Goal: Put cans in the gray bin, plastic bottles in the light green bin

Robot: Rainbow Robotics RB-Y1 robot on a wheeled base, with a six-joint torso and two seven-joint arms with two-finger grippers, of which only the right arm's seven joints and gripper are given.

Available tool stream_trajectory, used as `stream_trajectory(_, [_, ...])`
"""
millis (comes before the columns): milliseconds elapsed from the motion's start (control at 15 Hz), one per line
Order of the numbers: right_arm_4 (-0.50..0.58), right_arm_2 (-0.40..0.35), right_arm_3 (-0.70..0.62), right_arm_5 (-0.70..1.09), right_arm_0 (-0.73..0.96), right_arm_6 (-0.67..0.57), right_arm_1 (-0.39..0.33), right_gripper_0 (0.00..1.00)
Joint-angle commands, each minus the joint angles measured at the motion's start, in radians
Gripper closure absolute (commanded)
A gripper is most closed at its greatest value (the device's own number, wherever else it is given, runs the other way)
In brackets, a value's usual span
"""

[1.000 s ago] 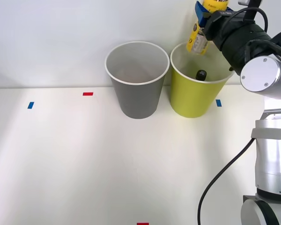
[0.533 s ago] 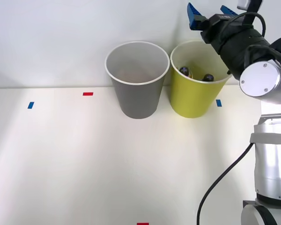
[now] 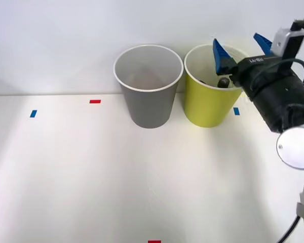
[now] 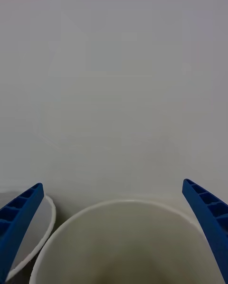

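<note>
Front view: hand [image 3: 241, 45] spread wide, empty, above light green bin [image 3: 207, 109] holding dark-capped bottles [image 3: 223, 82].

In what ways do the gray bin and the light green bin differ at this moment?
The gray bin stands to the left of the light green bin. The green bin holds bottles, a black cap showing inside; no contents are seen in the gray bin. The open right pincer is by the green bin, not the gray one. Both are round, tapered, upright and alike in size.
</note>
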Motion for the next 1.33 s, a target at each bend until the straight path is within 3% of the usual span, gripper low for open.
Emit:
stream_trajectory(67, [0.000,0.097,-0.083,-0.193,0.184,0.007,-0.033,0.00])
stream_trajectory(333, [0.018,0.220,-0.100,-0.482,0.394,0.031,-0.060,0.00])
stream_trajectory(600, [0.067,0.312,-0.101,-0.660,0.566,0.047,-0.085,0.00])
stream_trajectory(933, [0.184,0.395,-0.101,-0.746,0.715,0.034,-0.097,0.00])
stream_trajectory(1333, [0.276,0.401,-0.101,-0.761,0.851,0.031,-0.097,0.00])
